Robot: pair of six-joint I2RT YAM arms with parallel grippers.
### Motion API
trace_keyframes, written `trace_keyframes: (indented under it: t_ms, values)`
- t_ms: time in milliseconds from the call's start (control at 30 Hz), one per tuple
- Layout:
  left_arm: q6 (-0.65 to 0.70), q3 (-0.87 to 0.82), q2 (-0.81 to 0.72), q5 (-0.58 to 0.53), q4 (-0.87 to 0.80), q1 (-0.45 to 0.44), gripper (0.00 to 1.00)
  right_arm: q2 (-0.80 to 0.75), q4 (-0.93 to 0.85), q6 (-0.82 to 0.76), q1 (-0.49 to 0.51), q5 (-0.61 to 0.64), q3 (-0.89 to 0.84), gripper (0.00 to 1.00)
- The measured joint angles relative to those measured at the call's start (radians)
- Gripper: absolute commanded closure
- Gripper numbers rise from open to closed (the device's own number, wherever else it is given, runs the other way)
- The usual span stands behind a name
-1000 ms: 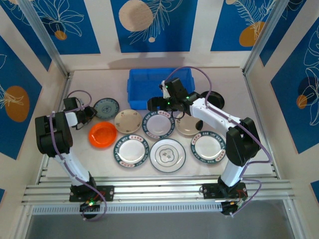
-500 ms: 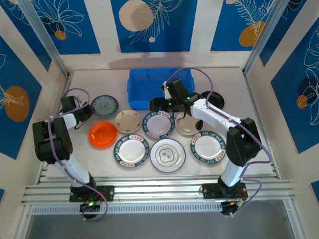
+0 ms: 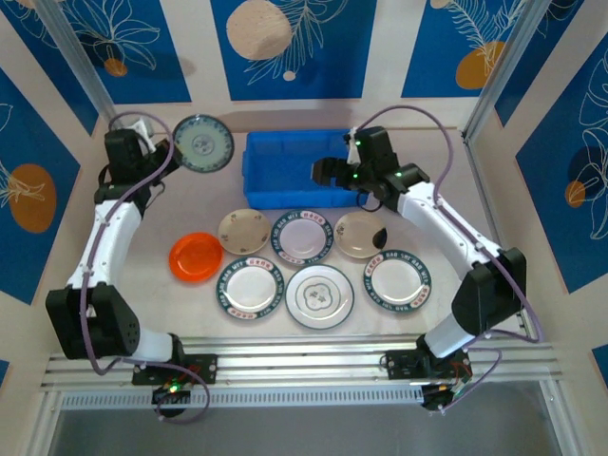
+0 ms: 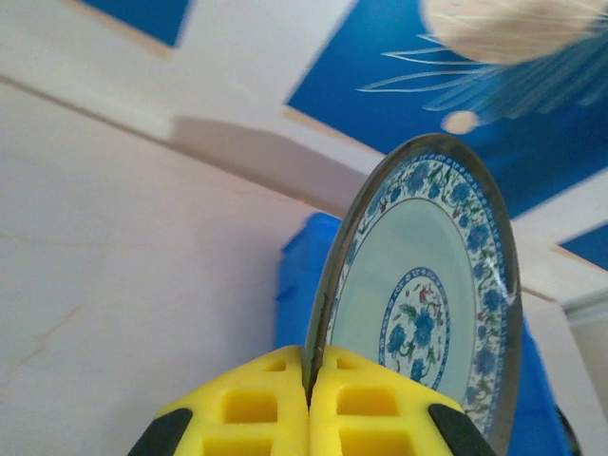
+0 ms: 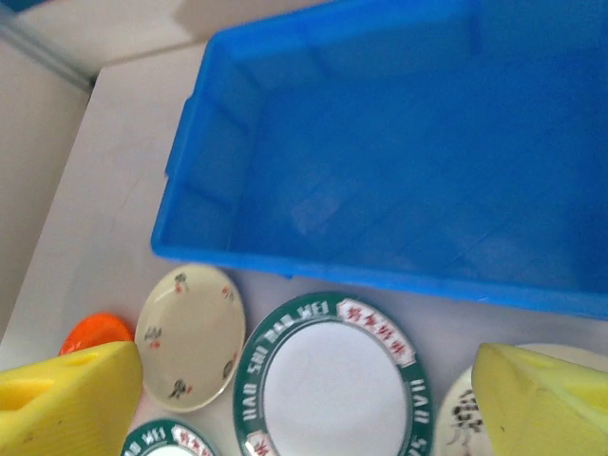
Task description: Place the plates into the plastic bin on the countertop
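L tool raised, clamping teal plate near bin; R tool wide, empty.

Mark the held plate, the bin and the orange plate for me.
teal plate [image 4: 427, 285], left wrist view, centre of its face.
bin [image 3: 285, 166], top view, bare floor.
orange plate [image 3: 196, 256], top view, its middle.

Three cameras, one countertop.
From the top external view we look down from above and behind the arm bases at 6 o'clock, with the blue plastic bin toward 12. At the left wrist we sit close behind the left gripper, facing low across the surface toward the bin's corner and the floral wall panels. At the right wrist we look down from nearby, past the right gripper, onto the bin's near wall. All three share the bin.
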Motion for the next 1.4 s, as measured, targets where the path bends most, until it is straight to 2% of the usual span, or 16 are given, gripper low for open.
trace_keyframes:
  t_ms: [133,400,567,733,1400]
  values:
    - [-0.002,0.162,0.111,0.016,-0.024,-0.117,1.0,-0.023,-0.021,0.0,-0.066,0.018,0.013,0.1]
    - [-0.035,0.502,0.509,0.044,-0.048,-0.314,1.0,-0.026,-0.054,0.006,-0.13,0.019,0.02,0.1]
    - [-0.079,0.687,0.745,0.061,-0.06,-0.373,1.0,-0.026,-0.057,0.033,-0.166,0.011,0.02,0.1]
    - [-0.105,0.826,0.91,0.064,-0.098,-0.413,1.0,-0.026,-0.058,0.047,-0.201,-0.004,0.02,0.1]
    - [-0.215,0.882,1.098,0.068,-0.053,-0.457,1.0,-0.027,-0.04,0.072,-0.25,-0.056,-0.074,0.11]
